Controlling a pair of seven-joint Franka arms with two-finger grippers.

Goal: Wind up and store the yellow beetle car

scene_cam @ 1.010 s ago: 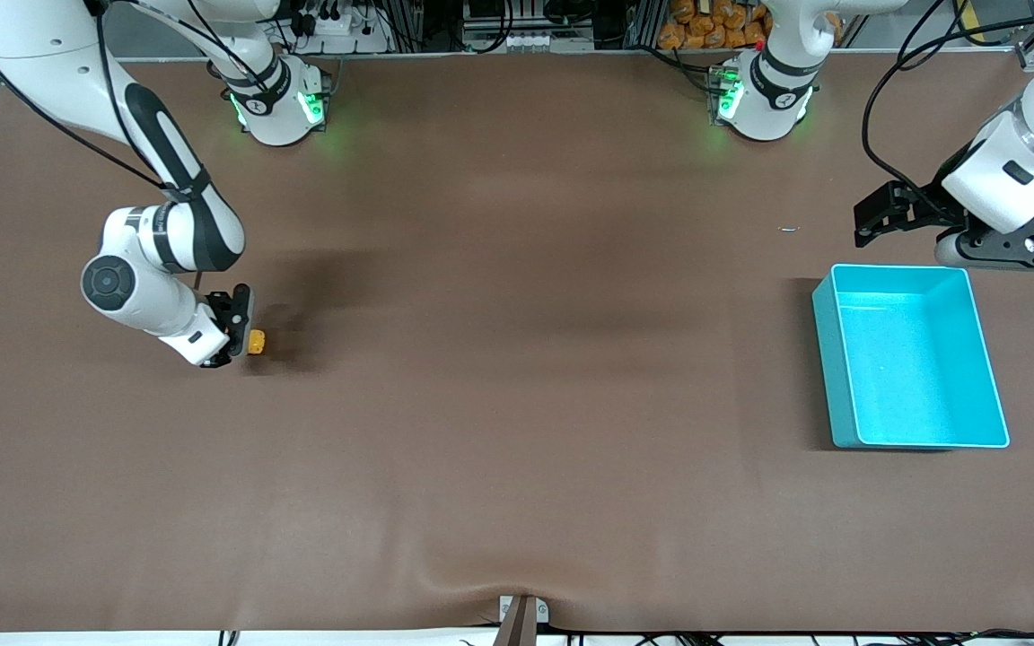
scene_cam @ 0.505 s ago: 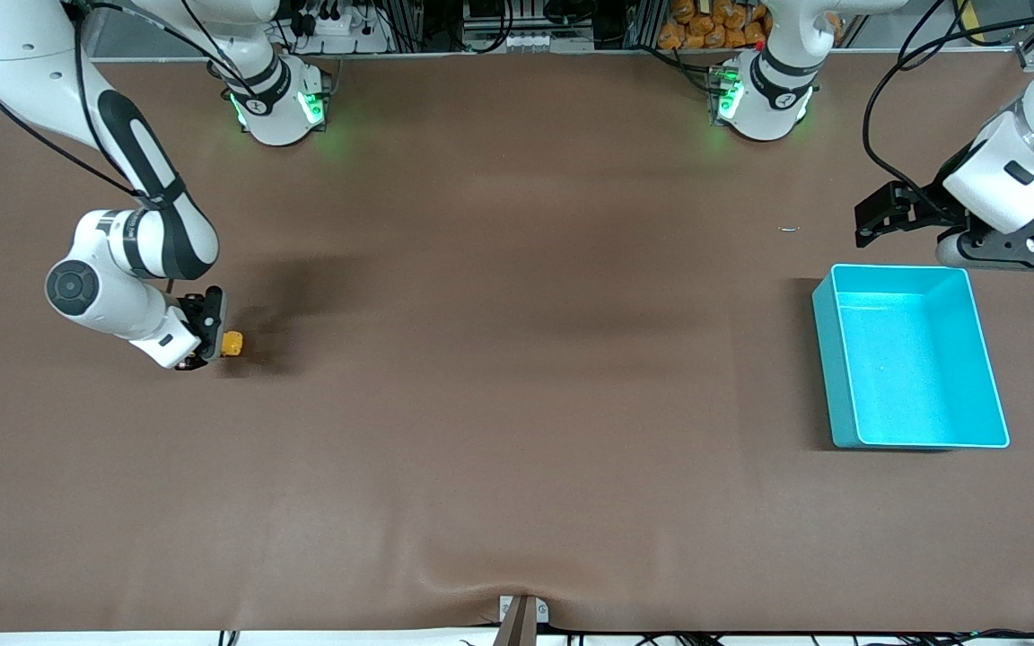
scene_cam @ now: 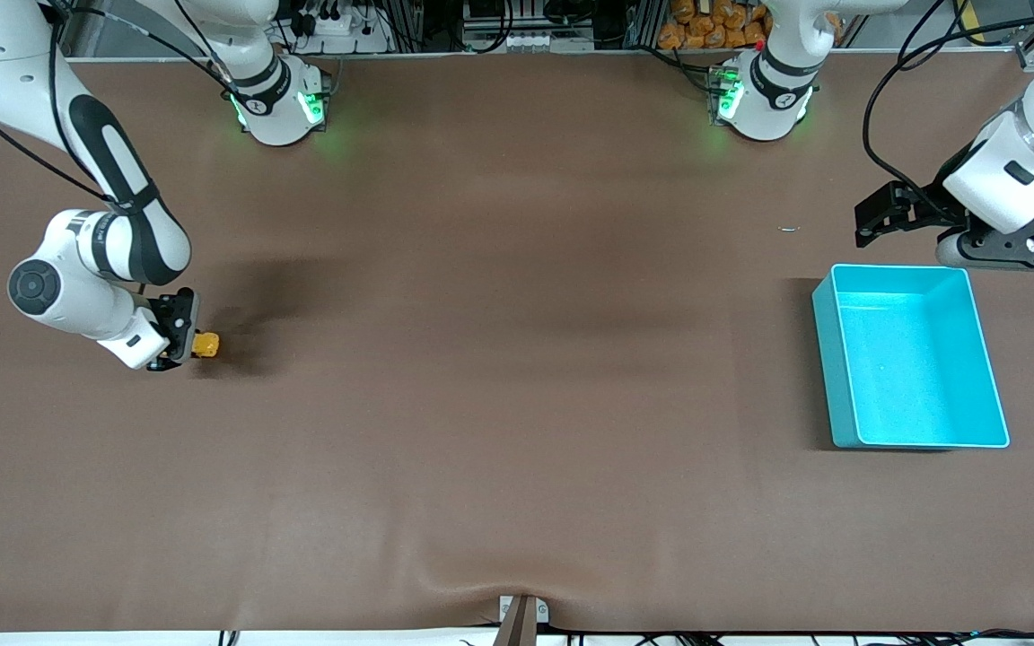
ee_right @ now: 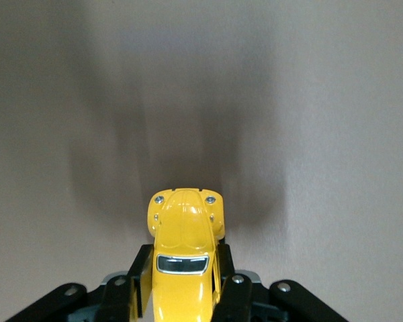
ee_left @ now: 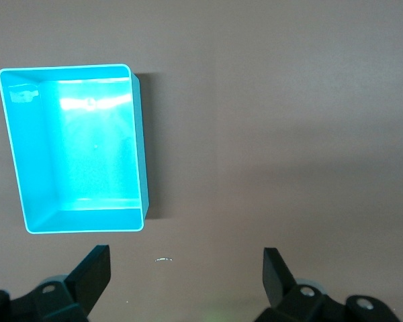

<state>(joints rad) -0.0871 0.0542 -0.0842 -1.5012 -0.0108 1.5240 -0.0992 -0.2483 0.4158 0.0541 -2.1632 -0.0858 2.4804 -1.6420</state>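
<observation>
From the front view I see my right gripper (scene_cam: 183, 343) low at the table (scene_cam: 517, 359), toward the right arm's end, clamped on the yellow beetle car (scene_cam: 205, 344), whose nose sticks out from the fingers. The teal bin (scene_cam: 910, 355) sits well apart at the left arm's end and looks empty. My left gripper (scene_cam: 894, 215) waits in the air by the bin's edge farthest from the front camera.

In the left wrist view the left gripper's fingers (ee_left: 94, 272) stand wide apart with nothing between them; the bin (ee_left: 138, 154) lies below, with a tiny light scrap on the cloth beside it.

In the right wrist view the car (ee_right: 183, 251) is pinched at its sides between the right gripper's fingers (ee_right: 225, 288), bonnet and windscreen facing the camera, the car casting a soft shadow on the cloth.

My worry: the hold is on smooth rounded flanks, so dragging the wheels against the cloth could twist the car out of the pinch. If I press too lightly the wheels may skid rather than wind.

Against the earlier front frames, the right gripper and car have slid steadily toward the right arm's end of the table, which I read as the pull-back winding stroke. The left arm and bin have not moved.
</observation>
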